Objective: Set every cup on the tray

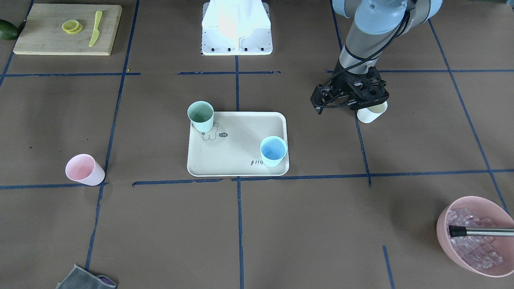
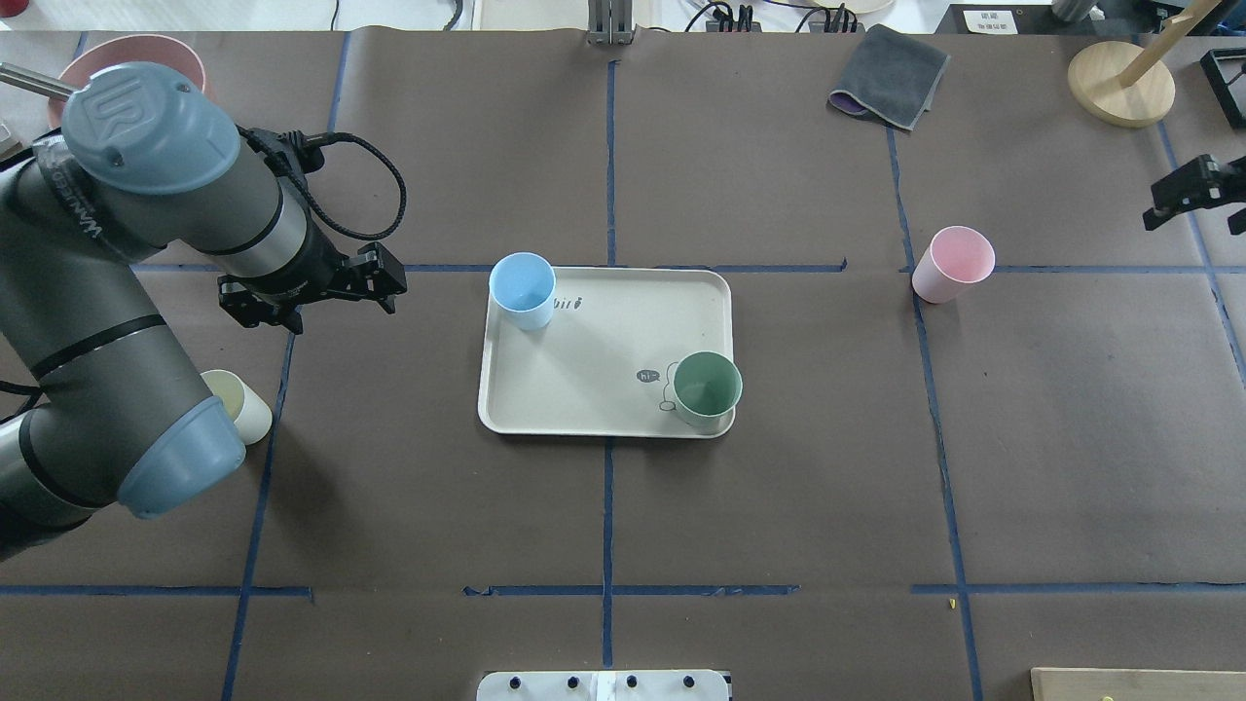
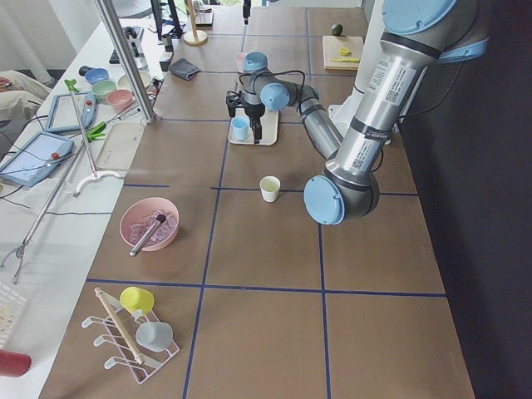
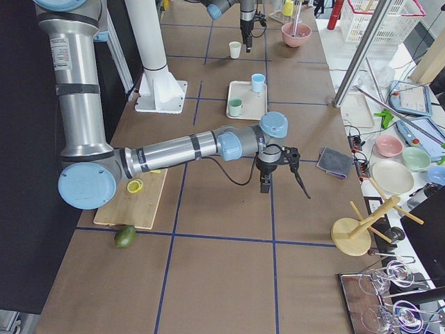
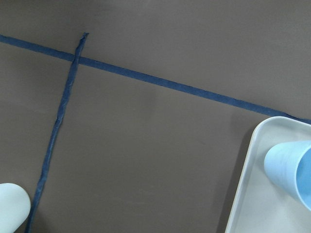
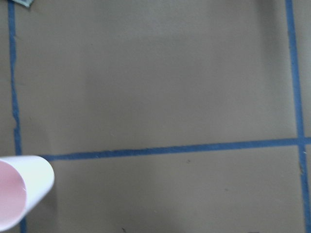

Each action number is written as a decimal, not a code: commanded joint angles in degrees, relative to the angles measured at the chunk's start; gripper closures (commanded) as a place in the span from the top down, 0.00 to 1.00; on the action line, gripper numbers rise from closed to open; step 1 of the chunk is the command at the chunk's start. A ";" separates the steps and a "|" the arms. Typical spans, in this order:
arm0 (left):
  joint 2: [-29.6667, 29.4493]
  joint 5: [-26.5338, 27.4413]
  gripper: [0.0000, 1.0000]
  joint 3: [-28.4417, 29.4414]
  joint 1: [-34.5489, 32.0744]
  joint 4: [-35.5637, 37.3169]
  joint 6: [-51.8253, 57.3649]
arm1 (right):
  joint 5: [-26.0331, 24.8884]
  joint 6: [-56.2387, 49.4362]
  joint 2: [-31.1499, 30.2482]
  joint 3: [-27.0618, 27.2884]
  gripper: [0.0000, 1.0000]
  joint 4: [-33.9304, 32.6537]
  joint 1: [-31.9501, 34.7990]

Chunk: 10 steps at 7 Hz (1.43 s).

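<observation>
The cream-beige tray [image 1: 237, 160] [image 2: 604, 389] lies at the table's middle. The mint green cup [image 1: 200, 116] [image 2: 707, 389] and the light blue cup [image 1: 273, 151] [image 2: 523, 290] stand upright on it at opposite corners. The cream-white cup [image 1: 372, 113] [image 2: 243, 407] stands on the table off the tray, partly hidden by my left arm. My left gripper [image 1: 355, 105] [image 2: 311, 297] hovers raised between that cup and the tray; it looks open and is empty. The pink cup [image 1: 84, 169] [image 2: 952, 264] stands on the table on the other side. My right gripper [image 2: 1195, 209] hangs beyond it, open and empty.
A wooden cutting board [image 1: 48, 40] with lemon slices and a knife lies near the robot's base [image 1: 237, 28], with an avocado [image 1: 7, 30] beside it. A pink bowl of ice [image 1: 478, 237] with a muddler stands at the far left corner. A grey cloth [image 2: 891, 76] and a wooden stand [image 2: 1119, 83] lie at the far edge.
</observation>
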 commanded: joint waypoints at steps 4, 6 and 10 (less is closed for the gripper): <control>0.32 -0.07 1.00 -0.21 0.03 -0.03 0.20 | -5.91 14.01 7.65 -4.87 0.98 7.77 -12.69; 0.32 -0.07 1.00 -0.21 0.11 -0.03 0.20 | -5.73 13.40 6.69 -4.87 0.97 7.77 -13.49; 0.41 -0.07 1.00 -0.21 0.11 -0.03 0.20 | -6.52 13.40 6.50 -6.80 0.46 7.86 -15.95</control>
